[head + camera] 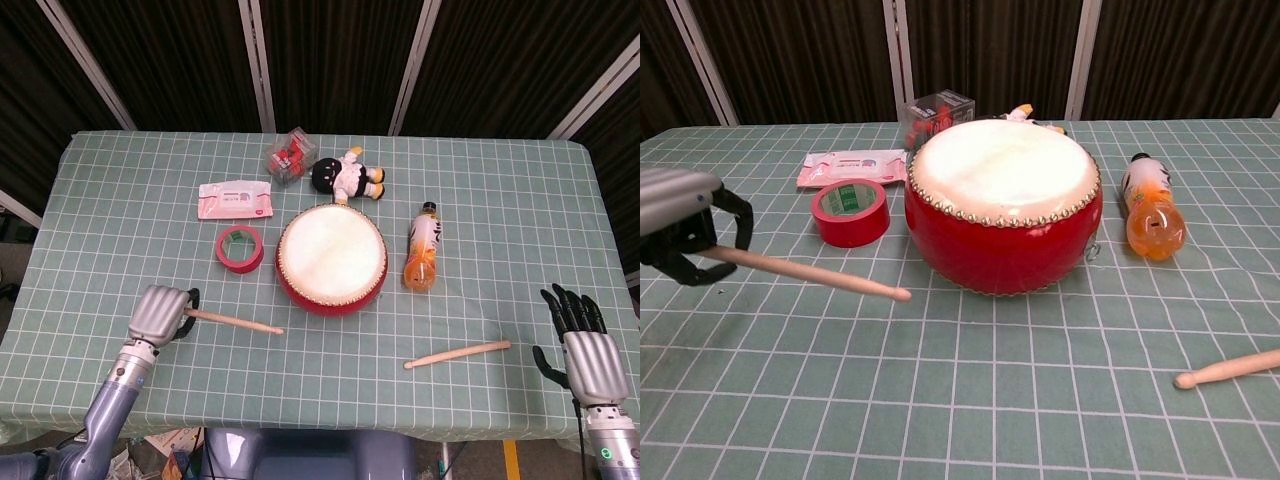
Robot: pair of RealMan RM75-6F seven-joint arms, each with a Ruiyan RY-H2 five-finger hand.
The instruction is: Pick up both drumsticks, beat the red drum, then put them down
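- At the table's near left, the left hand (pixel 675 225) grips one drumstick (pixel 805 272), tip raised toward the red drum (pixel 1002 205).
- The right hand (pixel 582 345) is empty, fingers spread, beside the other drumstick (pixel 458 354).

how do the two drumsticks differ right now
The left drumstick is gripped at its butt end by the left hand and raised off the tablecloth; the right drumstick lies flat on the cloth, untouched, apart from the right hand. The left one's tip points toward the red drum; the right one's tip points toward the table's middle. Both are plain pale wood.
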